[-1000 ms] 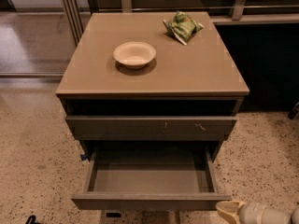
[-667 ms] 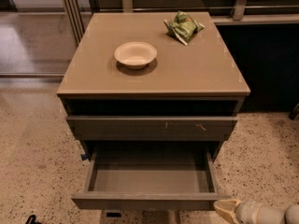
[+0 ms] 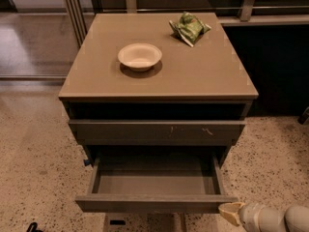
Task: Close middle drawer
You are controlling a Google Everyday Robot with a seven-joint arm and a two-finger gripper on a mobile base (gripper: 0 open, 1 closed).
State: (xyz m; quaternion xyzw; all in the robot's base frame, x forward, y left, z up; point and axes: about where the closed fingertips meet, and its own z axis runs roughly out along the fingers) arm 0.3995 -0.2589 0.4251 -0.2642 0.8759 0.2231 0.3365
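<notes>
The middle drawer (image 3: pixel 154 203) is pulled well out of the grey-brown cabinet (image 3: pixel 159 76), showing its bare grey inside (image 3: pixel 154 181). Its plain front panel faces me near the bottom of the camera view. My gripper (image 3: pixel 231 213), with a cream-coloured tip on a pale wrist, comes in from the bottom right. It sits just below and right of the drawer front's right corner, very close to it. The wider drawer front with small white scuff marks (image 3: pixel 157 131) sits above it, nearly shut.
A cream bowl (image 3: pixel 139 56) and a crumpled green bag (image 3: pixel 189 27) lie on the cabinet top. No other drawer front shows below the open drawer. Speckled floor surrounds the cabinet; dark furniture stands at the right, glass panels at the back left.
My gripper has edged a little forward and down, closer to the right corner of the open drawer's front. The drawer has slid in slightly.
</notes>
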